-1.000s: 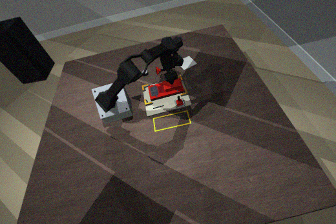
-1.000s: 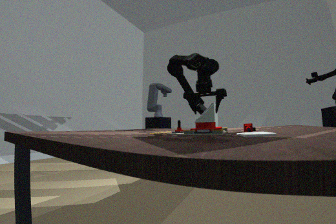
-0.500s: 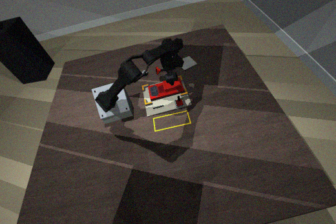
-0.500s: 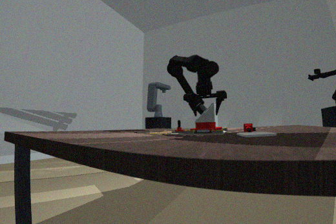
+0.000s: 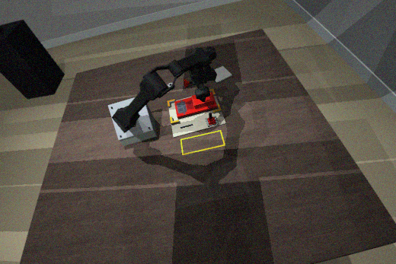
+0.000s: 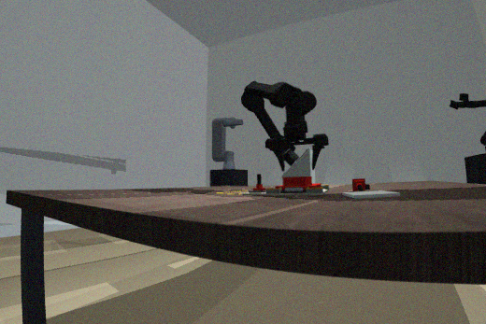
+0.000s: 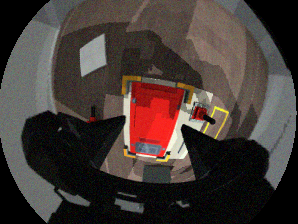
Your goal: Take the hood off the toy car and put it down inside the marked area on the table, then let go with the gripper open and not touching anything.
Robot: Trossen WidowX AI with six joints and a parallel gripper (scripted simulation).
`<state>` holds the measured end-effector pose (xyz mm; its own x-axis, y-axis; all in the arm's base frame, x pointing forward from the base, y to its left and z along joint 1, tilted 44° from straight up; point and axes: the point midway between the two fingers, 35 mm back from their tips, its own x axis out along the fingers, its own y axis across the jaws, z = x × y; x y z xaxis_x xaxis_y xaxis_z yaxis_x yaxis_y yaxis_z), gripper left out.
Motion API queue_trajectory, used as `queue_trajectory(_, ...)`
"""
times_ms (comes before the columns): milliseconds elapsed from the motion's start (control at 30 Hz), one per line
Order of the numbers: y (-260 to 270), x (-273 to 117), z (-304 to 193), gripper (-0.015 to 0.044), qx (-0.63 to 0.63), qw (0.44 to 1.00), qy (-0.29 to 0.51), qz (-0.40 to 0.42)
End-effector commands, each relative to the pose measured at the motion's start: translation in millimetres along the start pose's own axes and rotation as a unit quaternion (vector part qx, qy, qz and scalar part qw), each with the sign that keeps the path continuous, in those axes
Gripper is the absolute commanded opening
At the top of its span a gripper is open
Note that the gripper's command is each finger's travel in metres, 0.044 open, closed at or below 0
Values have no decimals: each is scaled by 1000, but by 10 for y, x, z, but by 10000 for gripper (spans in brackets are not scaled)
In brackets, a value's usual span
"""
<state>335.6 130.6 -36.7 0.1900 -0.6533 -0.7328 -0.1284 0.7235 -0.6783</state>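
The red toy car (image 5: 186, 112) (image 6: 297, 187) sits between orange corner brackets on a cream board (image 5: 179, 132). It has a grey window at one end and a raised red part (image 5: 199, 101); the hood's edges are hard to make out. My gripper (image 6: 299, 169) (image 7: 154, 123) is open and empty, pointing down above the car, with one finger at each side of it in the wrist view. A gap shows between the fingertips and the car in the exterior view. The marked area, a yellow outline (image 5: 203, 150) (image 7: 221, 109), lies beside the board with nothing inside it.
A red block with a black peg (image 5: 212, 121) (image 6: 258, 185) (image 7: 200, 114) stands on the board near the marked area. On the car's other side are a pale flat slab (image 5: 223, 74) (image 6: 371, 194) (image 7: 93, 56) and a small red object (image 5: 186, 83) (image 6: 358, 185) (image 7: 92, 120).
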Motion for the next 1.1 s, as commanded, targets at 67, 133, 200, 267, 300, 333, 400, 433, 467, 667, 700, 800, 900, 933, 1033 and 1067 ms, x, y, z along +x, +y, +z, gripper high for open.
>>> queue_trajectory(67, -3, 45, -9, 440, -3, 1000, 0, -2)
queue_trajectory(133, -4, 57, -9, 440, -3, 1000, 0, -2)
queue_trajectory(200, -5, 69, -9, 440, -3, 1000, 0, -2)
queue_trajectory(267, -6, 80, -9, 440, -2, 1000, 0, -2)
queue_trajectory(300, -6, 86, -9, 440, -2, 1000, 0, -2)
queue_trajectory(333, -7, 92, -9, 440, -2, 1000, 0, -2)
queue_trajectory(400, -7, 104, -10, 440, -2, 1000, 0, -2)
queue_trajectory(433, -8, 110, -10, 440, -2, 1000, 0, -2)
queue_trajectory(467, -8, 115, -10, 440, -2, 1000, 0, -2)
queue_trajectory(667, -11, 150, -11, 440, -2, 1000, 0, -2)
queue_trajectory(700, -11, 156, -12, 440, -2, 1000, 0, -3)
queue_trajectory(800, -11, 161, -12, 440, -2, 1000, 0, -3)
queue_trajectory(900, -11, 173, -11, 440, -2, 1000, 0, -3)
queue_trajectory(933, -11, 178, -11, 440, -2, 1000, 0, -3)
queue_trajectory(1033, -11, 193, -11, 440, -2, 1000, 0, -3)
queue_trajectory(1067, -11, 198, -11, 440, -2, 1000, 0, -3)
